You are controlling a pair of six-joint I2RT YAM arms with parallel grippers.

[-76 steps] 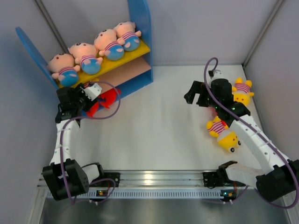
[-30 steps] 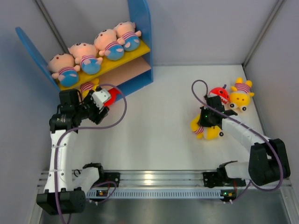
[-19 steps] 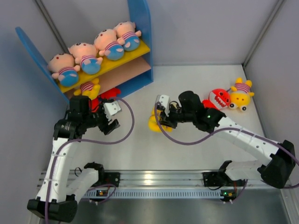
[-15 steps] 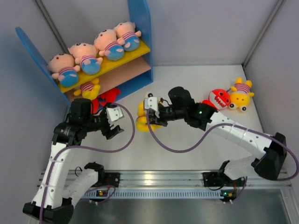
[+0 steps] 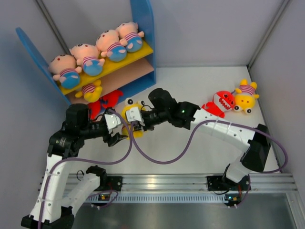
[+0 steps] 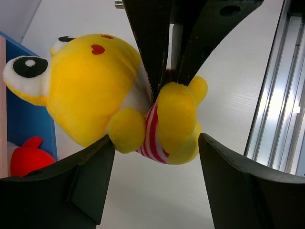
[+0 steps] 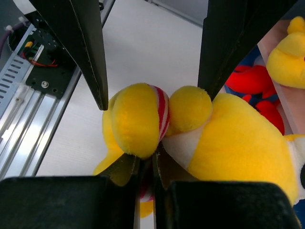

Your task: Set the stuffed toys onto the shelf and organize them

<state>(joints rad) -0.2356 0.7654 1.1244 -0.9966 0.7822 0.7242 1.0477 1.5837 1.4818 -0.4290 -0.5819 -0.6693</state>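
Observation:
My right gripper [image 7: 152, 155] is shut on a yellow striped-shirt stuffed toy [image 5: 129, 114], pinching it at the red-and-white shirt. It holds the toy [image 6: 90, 90] well above the table in front of the shelf [image 5: 143, 21]. My left gripper [image 6: 156, 143] stands open around the toy's lower body, one finger on each side; its left finger [image 6: 90, 167] touches the toy's arm. Several pink-faced dolls [image 5: 86, 57] lie in a row on the yellow upper board. On the pink middle board sits another yellow toy [image 5: 89, 90], and on the blue bottom below it red monsters [image 5: 107, 99].
A red toothy monster [image 5: 220, 101] and a yellow striped toy [image 5: 246, 95] lie at the table's far right, near the wall. The metal rail [image 5: 157, 183] runs along the near edge. Both arms' purple cables [image 5: 157, 160] loop over the middle of the table.
The right arm has carried the yellow toy from the right side leftward to the left gripper. The left gripper has pulled back from the shelf and opened wider around the toy.

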